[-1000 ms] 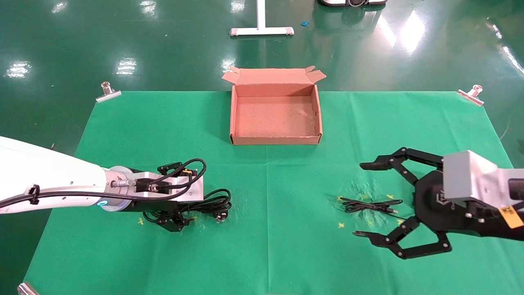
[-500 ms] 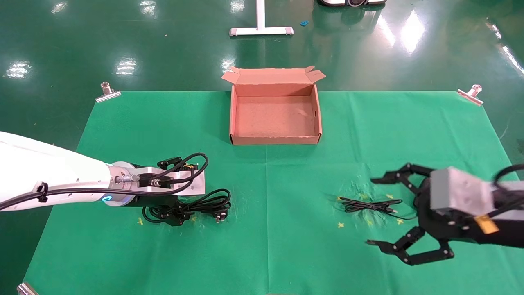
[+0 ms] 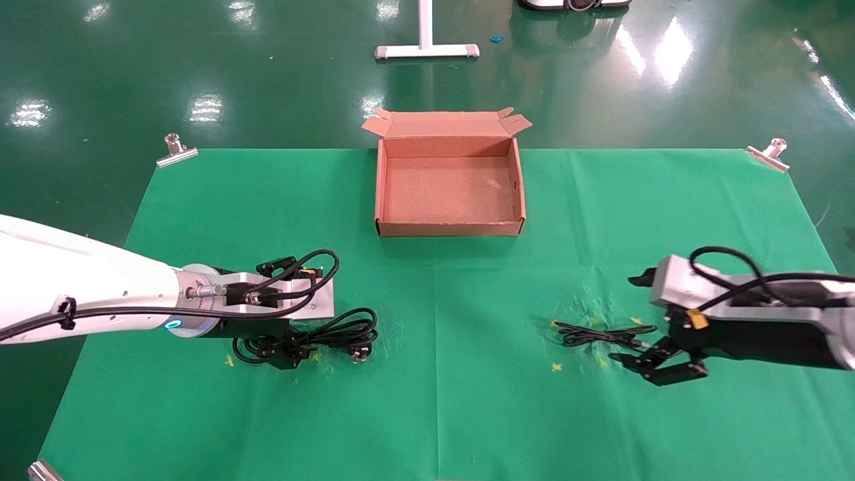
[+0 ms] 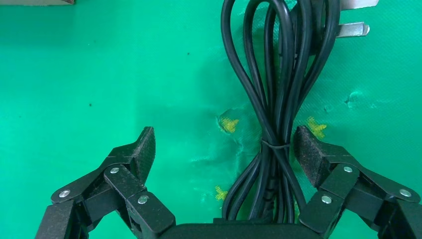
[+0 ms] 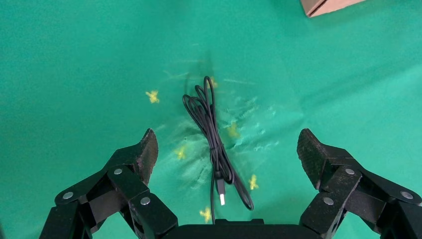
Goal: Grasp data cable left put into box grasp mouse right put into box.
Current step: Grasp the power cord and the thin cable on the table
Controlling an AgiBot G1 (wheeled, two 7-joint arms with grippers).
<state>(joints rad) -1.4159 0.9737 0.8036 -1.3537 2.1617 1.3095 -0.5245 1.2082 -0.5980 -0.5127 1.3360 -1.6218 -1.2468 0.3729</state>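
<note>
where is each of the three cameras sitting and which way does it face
Head view: on the robot's head, looking forward and down at the green table and the box; both arms show.
Left wrist view: on the left arm's wrist, looking down past the open left gripper at a thick bundled cord.
Right wrist view: on the right wrist, looking down past the open right gripper at a thin cable.
Shared: each wrist view's cable also shows in the head view, thick cord, thin cable.

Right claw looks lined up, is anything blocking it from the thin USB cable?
Probably not. The right claw is open, the thin cable lies bare on the green cloth between its fingers.
</note>
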